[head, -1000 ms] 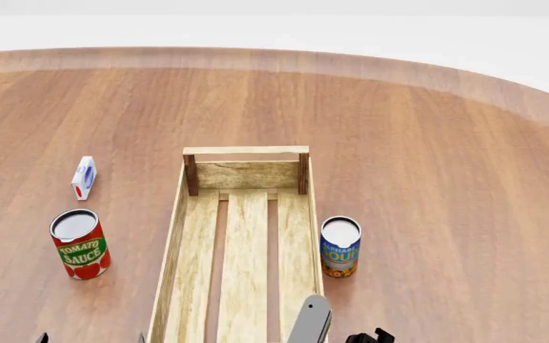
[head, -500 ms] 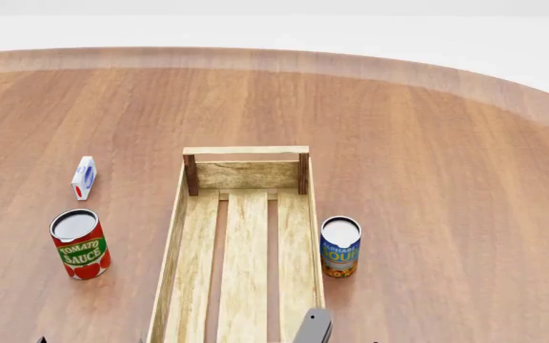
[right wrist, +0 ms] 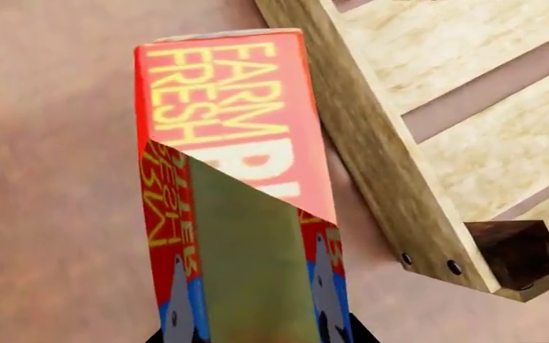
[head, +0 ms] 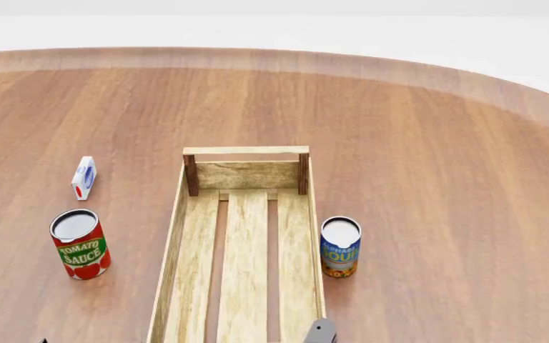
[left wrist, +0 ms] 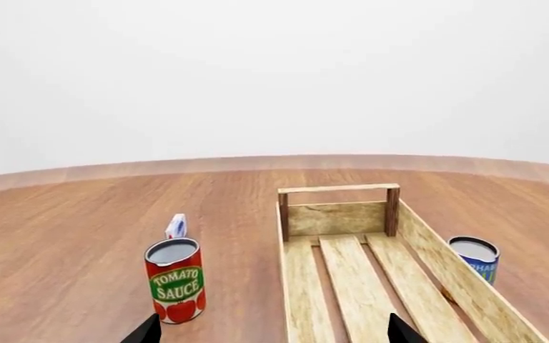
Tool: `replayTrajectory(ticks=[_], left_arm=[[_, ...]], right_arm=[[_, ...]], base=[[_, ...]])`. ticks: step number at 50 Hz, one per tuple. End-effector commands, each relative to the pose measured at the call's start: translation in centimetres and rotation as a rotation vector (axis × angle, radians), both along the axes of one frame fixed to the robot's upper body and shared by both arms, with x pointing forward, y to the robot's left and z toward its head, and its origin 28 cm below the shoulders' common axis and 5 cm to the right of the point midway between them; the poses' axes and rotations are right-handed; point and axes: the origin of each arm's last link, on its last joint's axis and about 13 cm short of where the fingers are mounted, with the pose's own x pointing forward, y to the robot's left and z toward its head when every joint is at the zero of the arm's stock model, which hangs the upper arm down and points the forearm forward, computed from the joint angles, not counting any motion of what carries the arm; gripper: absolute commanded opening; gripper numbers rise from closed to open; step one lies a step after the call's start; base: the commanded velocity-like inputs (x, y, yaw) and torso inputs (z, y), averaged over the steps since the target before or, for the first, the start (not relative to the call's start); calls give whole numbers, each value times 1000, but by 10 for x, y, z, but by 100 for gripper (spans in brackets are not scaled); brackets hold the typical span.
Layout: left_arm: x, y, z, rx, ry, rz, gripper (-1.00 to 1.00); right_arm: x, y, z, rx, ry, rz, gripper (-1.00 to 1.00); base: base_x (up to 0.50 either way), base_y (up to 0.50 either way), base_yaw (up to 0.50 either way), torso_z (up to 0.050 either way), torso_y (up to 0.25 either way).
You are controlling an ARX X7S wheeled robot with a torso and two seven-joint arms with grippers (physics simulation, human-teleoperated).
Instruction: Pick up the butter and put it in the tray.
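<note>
Right pincer (right wrist: 255,336) pinches the butter (right wrist: 226,121), lettered "FARM FRESH", just outside the tray (right wrist: 379,171); left pincer (left wrist: 269,334) spread

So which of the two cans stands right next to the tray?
The blue-and-orange soup can, standing upright close beside the tray on its right side. The red tomato sauce can stands well apart on the tray's left, near the small white carton.
</note>
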Motion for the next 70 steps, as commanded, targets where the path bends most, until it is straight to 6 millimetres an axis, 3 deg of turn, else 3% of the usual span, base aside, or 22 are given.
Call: replayTrajectory(ticks=[1, 8, 22, 34, 46, 60, 70], left_arm=[[0, -1, -1, 1, 1, -3, 100], [1, -1, -1, 1, 3, -2, 100], [5, -3, -2, -2, 2, 1, 100], [8, -3, -3, -8, 1, 5, 100], [9, -2, -1, -15, -1, 8, 100], [10, -2, -1, -20, -4, 10, 100], [9, -2, 0, -19, -8, 7, 100]], right_arm=[[-2, 1, -3, 13, 6, 3, -100], [-7, 2, 5, 47, -14, -14, -100], [-25, 9, 40, 61, -38, 24, -100], [-35, 5, 97, 56, -128, -3, -100], [-43, 2, 134, 40, -174, -27, -100], [-28, -19, 165, 144, -242, -188, -100], [-15, -23, 160, 169, -253, -267, -100]], base=[[0, 0, 0, 0, 0], [0, 0, 0, 0, 0], [0, 0, 0, 0, 0], [0, 0, 0, 0, 0], [0, 0, 0, 0, 1], [0, 0, 0, 0, 1], [0, 0, 0, 0, 1]])
